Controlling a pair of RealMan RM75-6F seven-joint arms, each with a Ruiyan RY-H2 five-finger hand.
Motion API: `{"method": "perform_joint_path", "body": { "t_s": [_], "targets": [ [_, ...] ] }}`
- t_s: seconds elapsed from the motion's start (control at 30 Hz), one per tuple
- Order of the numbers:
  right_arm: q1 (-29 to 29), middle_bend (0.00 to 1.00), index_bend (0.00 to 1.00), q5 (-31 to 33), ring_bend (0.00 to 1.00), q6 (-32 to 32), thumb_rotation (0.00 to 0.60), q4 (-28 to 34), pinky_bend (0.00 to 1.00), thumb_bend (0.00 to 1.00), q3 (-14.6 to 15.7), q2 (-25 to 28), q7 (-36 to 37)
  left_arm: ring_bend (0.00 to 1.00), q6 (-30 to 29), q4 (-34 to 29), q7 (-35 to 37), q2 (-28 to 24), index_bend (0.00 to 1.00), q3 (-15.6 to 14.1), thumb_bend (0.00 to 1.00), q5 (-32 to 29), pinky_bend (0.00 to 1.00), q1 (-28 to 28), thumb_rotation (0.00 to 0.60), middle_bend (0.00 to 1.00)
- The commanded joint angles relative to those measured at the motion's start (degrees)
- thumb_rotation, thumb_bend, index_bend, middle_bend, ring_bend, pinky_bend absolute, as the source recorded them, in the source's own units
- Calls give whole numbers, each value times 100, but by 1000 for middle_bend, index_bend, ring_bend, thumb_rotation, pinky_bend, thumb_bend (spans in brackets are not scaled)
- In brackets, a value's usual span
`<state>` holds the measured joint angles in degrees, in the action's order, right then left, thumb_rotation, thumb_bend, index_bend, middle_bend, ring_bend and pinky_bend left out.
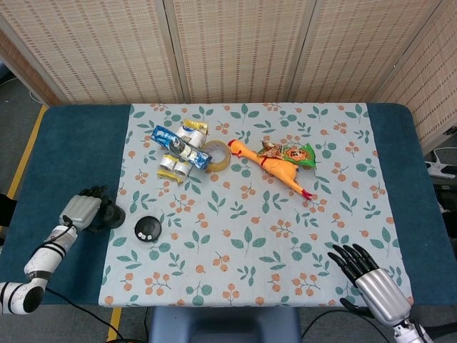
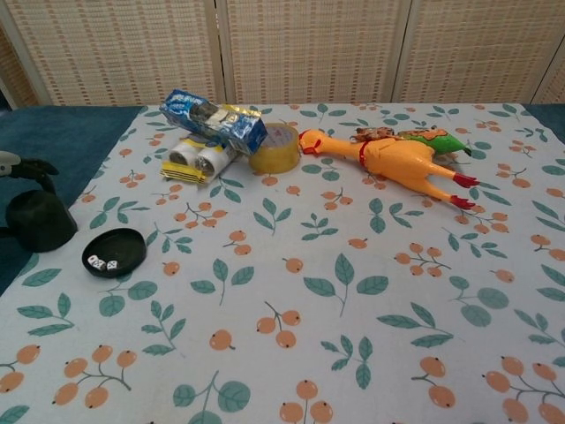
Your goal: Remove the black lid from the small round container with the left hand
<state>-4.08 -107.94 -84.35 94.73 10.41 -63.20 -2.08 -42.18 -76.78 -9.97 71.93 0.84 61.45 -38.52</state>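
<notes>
One lid, black, sat gripped in my left hand w/ fingers wrapped round it, held off to the left so the small round container w/ dice lay uncovered beside it. Right hand idled at the near edge, fingers spread, holding nothing.

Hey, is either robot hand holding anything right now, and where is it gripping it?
The left hand holds the black lid, its fingers wrapped around the lid's side, beside the open container. The right hand holds nothing.
</notes>
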Motion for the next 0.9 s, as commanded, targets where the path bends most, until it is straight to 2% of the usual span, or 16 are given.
{"method": "perform_joint_path", "body": {
  "t_s": [0.03,0.23,0.37,0.4,0.5,0.57,0.63,0.77,0.9],
  "targets": [
    [-5,0,0,16,0,29,600,4,0,129,-5,-14,-25,0,-4,-73,98,-6,0,33,351,38,129,12,600,0],
    [0,0,0,23,0,26,600,7,0,130,-9,-17,-44,0,-97,-232,77,-122,0,80,349,56,146,45,600,0],
    [1,0,0,16,0,10,600,9,0,130,-11,-12,-30,0,-469,-523,102,-296,0,174,346,136,148,165,600,0],
    [1,0,0,11,0,4,600,6,0,130,-12,-13,-24,0,-666,-647,164,-360,0,204,345,233,147,241,600,0],
    [22,0,0,-35,0,-118,600,-43,0,130,-48,-45,-10,0,-1991,-1128,518,-550,0,247,349,1013,122,762,600,0],
    [67,0,0,-66,0,-256,600,-96,0,130,-88,-99,-39,0,-3131,-1377,946,-567,0,91,353,1765,87,1310,600,0],
    [140,0,0,-77,0,-452,600,-167,0,130,-171,-204,-129,0,-3875,-1555,1154,-609,0,-287,353,2328,64,1846,600,0],
    [280,0,0,99,0,-680,600,-287,0,130,-353,-422,-377,0,-4386,-1727,925,-747,0,-1015,351,2708,39,2638,600,0],
    [332,0,0,156,0,-756,600,-346,0,130,-456,-608,-596,0,-4553,-1741,691,-831,0,-1218,352,2881,37,2942,600,0]
  ]
}}
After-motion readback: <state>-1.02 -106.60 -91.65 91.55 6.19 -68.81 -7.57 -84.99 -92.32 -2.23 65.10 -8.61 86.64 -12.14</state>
